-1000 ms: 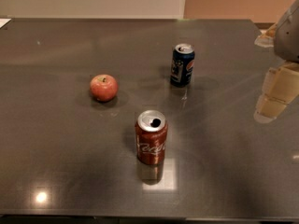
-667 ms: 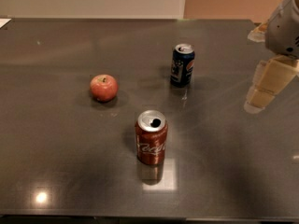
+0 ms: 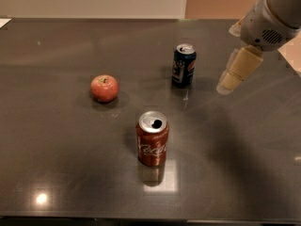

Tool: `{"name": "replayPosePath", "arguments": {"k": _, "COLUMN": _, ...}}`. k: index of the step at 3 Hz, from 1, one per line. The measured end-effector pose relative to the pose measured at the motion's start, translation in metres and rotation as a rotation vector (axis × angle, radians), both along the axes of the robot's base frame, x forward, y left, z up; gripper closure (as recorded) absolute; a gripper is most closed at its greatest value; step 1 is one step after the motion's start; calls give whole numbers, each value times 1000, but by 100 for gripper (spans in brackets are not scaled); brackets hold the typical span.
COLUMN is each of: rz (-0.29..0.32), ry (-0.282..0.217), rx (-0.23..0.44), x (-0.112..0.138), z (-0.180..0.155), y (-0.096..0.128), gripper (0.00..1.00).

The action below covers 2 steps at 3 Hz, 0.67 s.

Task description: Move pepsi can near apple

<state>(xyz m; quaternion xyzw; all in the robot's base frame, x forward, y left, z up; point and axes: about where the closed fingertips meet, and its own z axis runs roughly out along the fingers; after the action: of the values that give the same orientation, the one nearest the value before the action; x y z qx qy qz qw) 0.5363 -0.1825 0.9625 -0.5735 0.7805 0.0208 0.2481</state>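
The pepsi can (image 3: 184,65), dark blue with a silver top, stands upright on the dark table (image 3: 56,164) at centre right. The red-orange apple (image 3: 104,88) sits to its left, well apart from it. My gripper (image 3: 229,81) hangs from the white arm at the upper right, a short way to the right of the pepsi can and above the table, holding nothing. It does not touch the can.
A red-brown can with white script (image 3: 152,138) stands upright in front of the pepsi can and the apple, nearer the camera. The table's far edge meets a pale wall. A white sheet corner (image 3: 3,22) lies at the far left.
My gripper has moved left, toward the pepsi can. The cans and the apple have not moved.
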Motion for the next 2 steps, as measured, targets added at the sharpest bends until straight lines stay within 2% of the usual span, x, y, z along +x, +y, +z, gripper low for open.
{"name": "replayPosePath", "arguments": {"k": 2, "rz": -30, "ry": 12, "rx": 125, "x": 62, "z": -20, "y": 30, "gripper": 0}}
